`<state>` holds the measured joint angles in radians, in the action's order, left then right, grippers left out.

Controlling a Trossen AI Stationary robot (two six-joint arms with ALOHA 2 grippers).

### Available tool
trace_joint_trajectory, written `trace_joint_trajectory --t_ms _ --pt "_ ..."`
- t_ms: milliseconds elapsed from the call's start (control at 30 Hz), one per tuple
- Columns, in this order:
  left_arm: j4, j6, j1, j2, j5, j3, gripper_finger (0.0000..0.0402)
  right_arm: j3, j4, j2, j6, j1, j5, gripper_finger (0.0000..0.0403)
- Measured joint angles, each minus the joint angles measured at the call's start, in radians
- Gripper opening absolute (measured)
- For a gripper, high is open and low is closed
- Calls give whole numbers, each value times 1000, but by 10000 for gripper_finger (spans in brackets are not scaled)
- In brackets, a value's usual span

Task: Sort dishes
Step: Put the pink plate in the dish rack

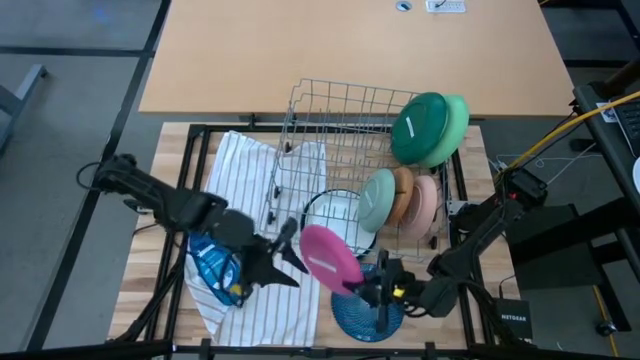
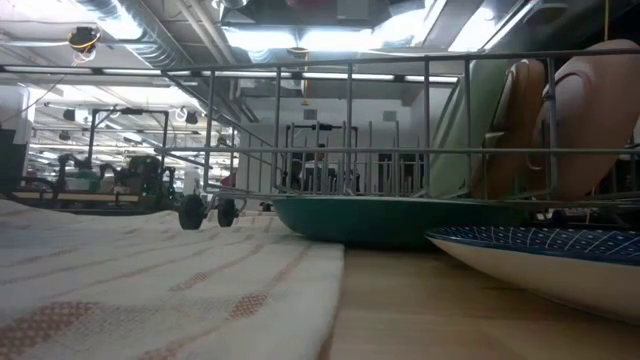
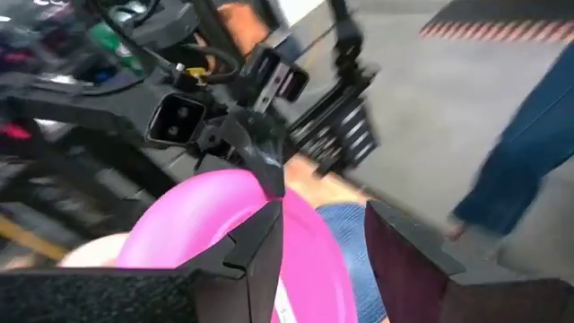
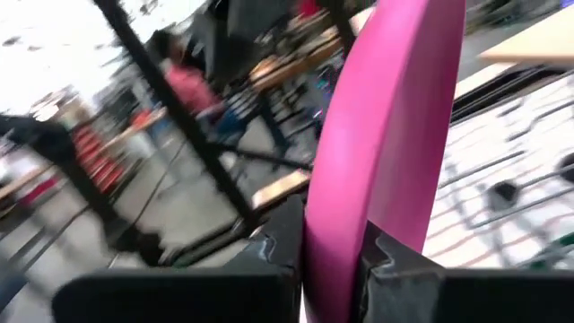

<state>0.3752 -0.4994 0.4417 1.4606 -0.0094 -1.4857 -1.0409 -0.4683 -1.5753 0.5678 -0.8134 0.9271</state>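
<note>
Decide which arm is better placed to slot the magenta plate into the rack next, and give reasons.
Right. The right gripper is shut on the magenta plate, holding it on edge beside the rack. The left gripper stands open next to the plate, gripping nothing.

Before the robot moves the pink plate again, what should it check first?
1. Right claw shut on the magenta plate: ok, both fingers pinch the rim in its wrist view.
2. Left claw let go: ok, fingers open beside the plate.
3. Left claw clear of the plate's path: not ok, it sits right next to it.
4. Free slot in the wire rack: ok, bare wires show to the left of the green plates.
5. Blue patterned dish under the plate safe: cannot tell.
</note>
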Motion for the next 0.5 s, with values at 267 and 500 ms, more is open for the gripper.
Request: trace_joint_trajectory --t_ms 267,500 --pt "129 0 130 -2 -412 0 143 0 -7 47 -1 44 22 32" --pt "232 198 168 -2 -458 0 143 0 -3 143 -102 78 128 31"
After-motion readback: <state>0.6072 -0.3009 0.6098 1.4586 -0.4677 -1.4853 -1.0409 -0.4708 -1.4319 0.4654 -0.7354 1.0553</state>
